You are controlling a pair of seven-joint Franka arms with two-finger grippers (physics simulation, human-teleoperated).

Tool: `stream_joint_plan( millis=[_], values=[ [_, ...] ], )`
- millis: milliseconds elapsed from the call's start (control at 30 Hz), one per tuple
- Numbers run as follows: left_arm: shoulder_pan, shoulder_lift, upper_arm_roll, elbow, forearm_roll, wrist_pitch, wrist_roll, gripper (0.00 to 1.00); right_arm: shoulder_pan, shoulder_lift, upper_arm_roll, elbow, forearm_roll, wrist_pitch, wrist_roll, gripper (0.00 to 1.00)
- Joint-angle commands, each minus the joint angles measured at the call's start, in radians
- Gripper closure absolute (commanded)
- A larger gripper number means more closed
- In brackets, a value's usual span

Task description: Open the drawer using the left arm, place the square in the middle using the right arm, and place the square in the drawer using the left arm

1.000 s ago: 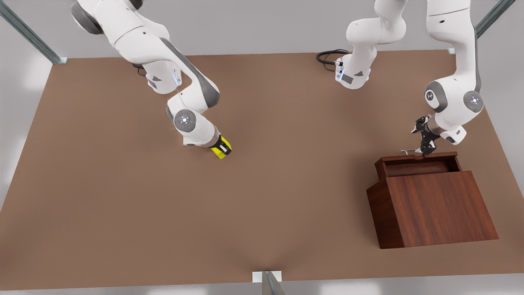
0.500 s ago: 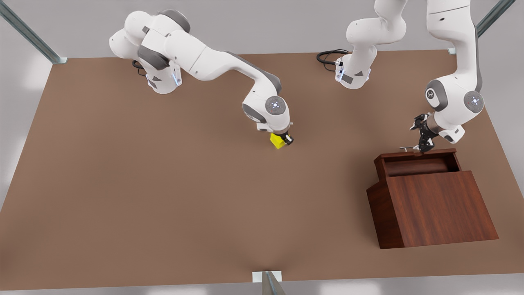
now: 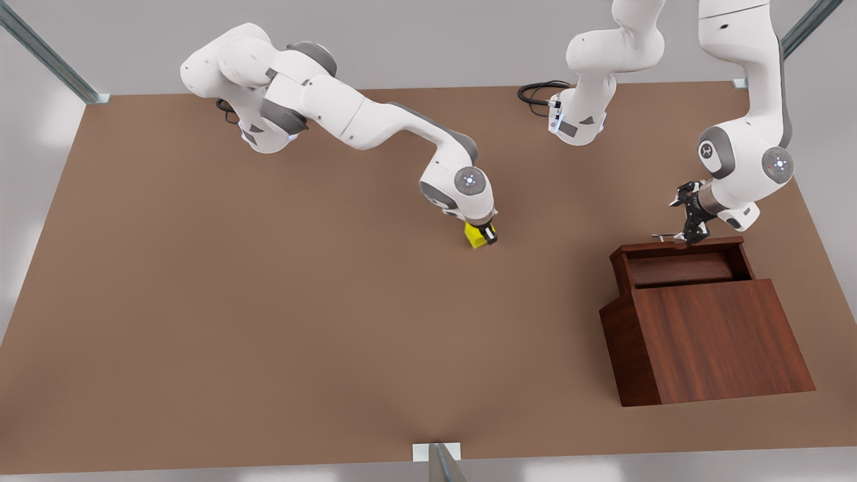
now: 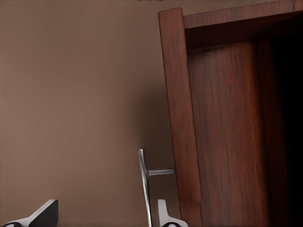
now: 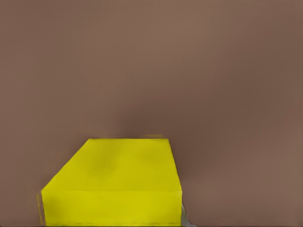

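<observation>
My right gripper (image 3: pixel 485 233) is clamped on the square (image 3: pixel 475 235), the yellow cube sitting between my fingers low over the bare tabletop (image 3: pixel 268 301), about midway across the front view and slightly toward the far edge; from my right wrist the square (image 5: pixel 113 182) shows as a broad yellow block with plain brown surface beyond it, and I cannot tell whether its underside touches the table. My left gripper (image 3: pixel 689 231) stands at the drawer's silver bar handle (image 3: pixel 666 235), its jaws spread apart: from my left wrist the two fingertips (image 4: pixel 40 215) sit wide of each other, with the handle (image 4: pixel 143 184) rising just beside the nearer one, not pinched. The drawer (image 3: pixel 676 264) is pulled out from the slant-topped wooden box (image 3: pixel 710 341) on the front view's right, its dark grained floor (image 4: pixel 227 142) open to view. The square lies well apart from the drawer, off toward the front view's left.
</observation>
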Motion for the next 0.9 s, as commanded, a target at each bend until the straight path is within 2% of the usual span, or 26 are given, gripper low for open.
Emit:
stream_joint_plan(
  millis=[0, 133, 233, 300, 400, 467, 533, 567, 633, 700, 767, 833, 867],
  values=[
    [-0.001, 0.000, -0.002, 0.000, 0.000, 0.000, 0.000, 0.00, 0.002, 0.002, 0.000, 0.000, -0.005, 0.001, -0.004, 0.00],
    [-0.001, -0.001, -0.002, -0.002, 0.000, -0.020, 0.000, 0.00, 0.000, -0.006, 0.002, 0.004, -0.004, 0.004, -0.005, 0.00],
    [-0.001, -0.004, 0.000, 0.000, 0.000, -0.029, 0.000, 0.00, -0.043, -0.122, 0.005, -0.049, -0.010, -0.049, -0.100, 0.00],
    [-0.001, -0.006, 0.000, 0.000, 0.000, -0.043, -0.002, 0.00, -0.149, -0.268, 0.006, -0.146, -0.008, -0.115, -0.302, 0.00],
    [-0.002, -0.021, -0.002, 0.002, 0.000, -0.078, -0.003, 0.00, -0.465, -0.604, 0.032, -0.330, 0.030, -0.347, -0.942, 0.00],
    [-0.004, -0.050, -0.003, 0.018, -0.001, -0.129, -0.021, 0.00, -0.626, -0.688, 0.032, -0.354, 0.032, -0.450, -1.305, 0.00],
    [-0.012, -0.066, -0.034, 0.147, -0.009, -0.307, -0.067, 0.00, -0.747, -0.793, 0.025, -0.443, 0.032, -0.451, -1.502, 0.00],
    [-0.012, -0.066, -0.067, 0.228, -0.011, -0.394, -0.083, 0.00, -0.799, -0.849, 0.026, -0.502, 0.035, -0.447, -1.660, 0.00],
    [-0.012, -0.041, -0.207, 0.466, 0.003, -0.594, -0.031, 0.00, -0.880, -0.888, 0.022, -0.493, 0.038, -0.505, -1.786, 0.00],
    [-0.013, 0.002, -0.290, 0.640, 0.020, -0.722, 0.271, 0.00, -0.934, -0.894, -0.008, -0.440, 0.117, -0.569, -1.895, 0.00],
    [-0.013, 0.112, -0.482, 0.837, 0.019, -0.807, 0.682, 0.00, -0.934, -0.889, -0.035, -0.396, 0.119, -0.625, -1.926, 0.00],
    [-0.024, 0.216, -0.676, 0.908, 0.012, -0.799, 0.738, 0.00, -0.928, -0.883, -0.041, -0.402, 0.113, -0.612, -1.877, 0.00],
    [-0.073, 0.291, -0.736, 0.962, 0.017, -0.781, 0.744, 0.00, -0.933, -0.879, -0.041, -0.399, 0.117, -0.609, -1.832, 0.00]
  ],
)
